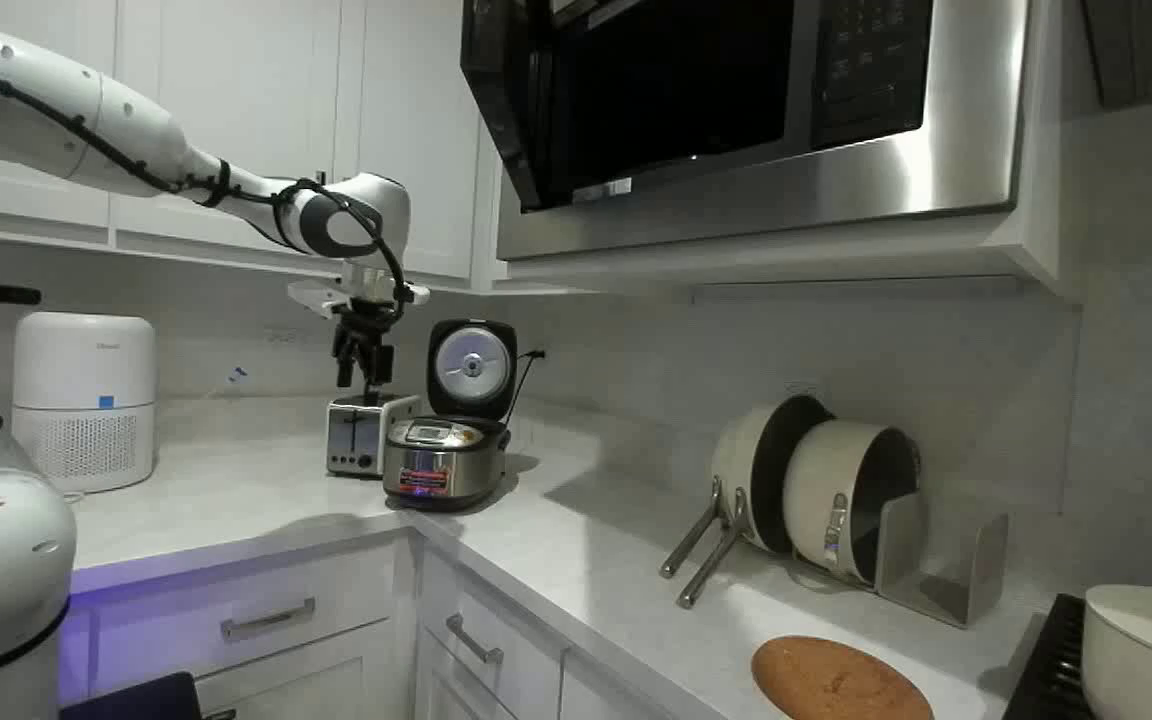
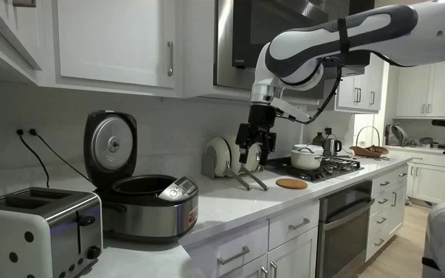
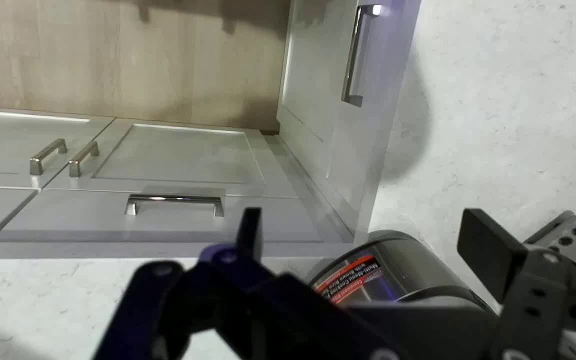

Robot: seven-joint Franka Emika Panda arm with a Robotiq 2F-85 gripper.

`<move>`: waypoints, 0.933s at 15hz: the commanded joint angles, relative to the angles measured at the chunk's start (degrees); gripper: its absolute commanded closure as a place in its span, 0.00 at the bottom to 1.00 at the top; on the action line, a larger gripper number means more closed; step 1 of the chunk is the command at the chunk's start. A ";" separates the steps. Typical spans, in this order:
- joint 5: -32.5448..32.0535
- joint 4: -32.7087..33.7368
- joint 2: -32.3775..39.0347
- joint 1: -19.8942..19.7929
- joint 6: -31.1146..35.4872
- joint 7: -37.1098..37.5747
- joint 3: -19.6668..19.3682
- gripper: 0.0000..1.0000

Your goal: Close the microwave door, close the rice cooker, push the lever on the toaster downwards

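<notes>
Nothing in my grip, microwave door [image 1: 501, 125] open

My gripper [image 2: 253, 158] hangs in mid-air, jaws spread wide, holding nothing. In an exterior view the microwave door stands swung out, high above the counter [image 1: 596, 530]. Rice cooker [image 2: 145, 220] sits at the counter's corner, lid [image 2: 110, 148] up on its hinge, dark inside showing. Toaster [image 2: 39, 227] stands just beside it; lever [image 2: 86, 221] near the top of its slot. In my wrist view the cooker's labelled side shows between the fingertips [image 3: 490, 255]. Farther along the counter, two pale pans [image 1: 816, 480] stand on edge in a rack [image 1: 988, 570].
</notes>
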 commanded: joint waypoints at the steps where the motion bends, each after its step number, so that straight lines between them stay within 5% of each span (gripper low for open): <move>1: 0.29 0.13 0.00 -0.79 -0.18 -0.27 0.61 0.00; 8: 0.05 -0.27 -0.24 -1.03 0.24 0.62 0.91 0.00; 14: -1.71 -2.36 -8.78 -2.86 1.44 -0.16 -0.18 0.00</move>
